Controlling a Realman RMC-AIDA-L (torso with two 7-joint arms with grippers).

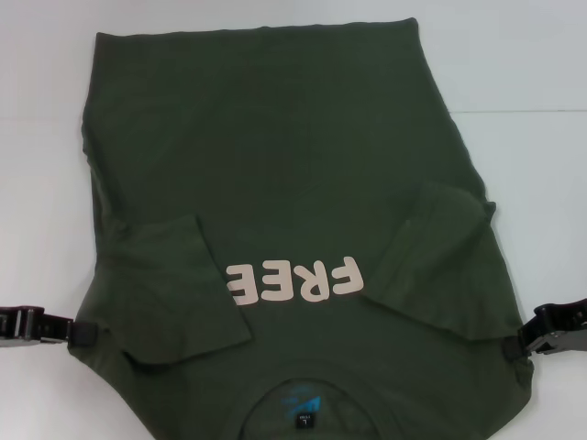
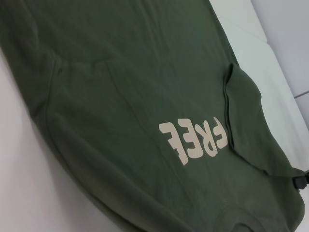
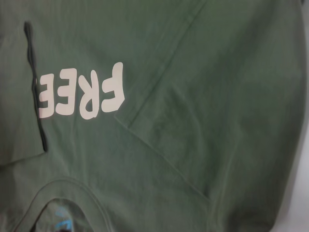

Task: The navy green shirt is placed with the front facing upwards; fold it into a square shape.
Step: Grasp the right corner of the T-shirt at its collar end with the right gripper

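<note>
The navy green shirt [image 1: 293, 156] lies flat on the white table, front up, collar [image 1: 303, 403] nearest me and hem at the far side. Both short sleeves are folded inward onto the chest: one sleeve [image 1: 179, 289] left of the pale "FREE" lettering [image 1: 295, 280], the other sleeve [image 1: 440, 266] right of it. My left gripper [image 1: 79, 333] is at the shirt's left edge near the shoulder. My right gripper [image 1: 516, 346] is at the right edge. The shirt [image 2: 135, 96] fills the left wrist view, where the right gripper [image 2: 300, 181] shows far off. The shirt [image 3: 193, 121] fills the right wrist view.
The white table [image 1: 41, 137] extends bare to the left, right and beyond the hem. A thin seam [image 1: 523, 112] crosses the tabletop at the far right.
</note>
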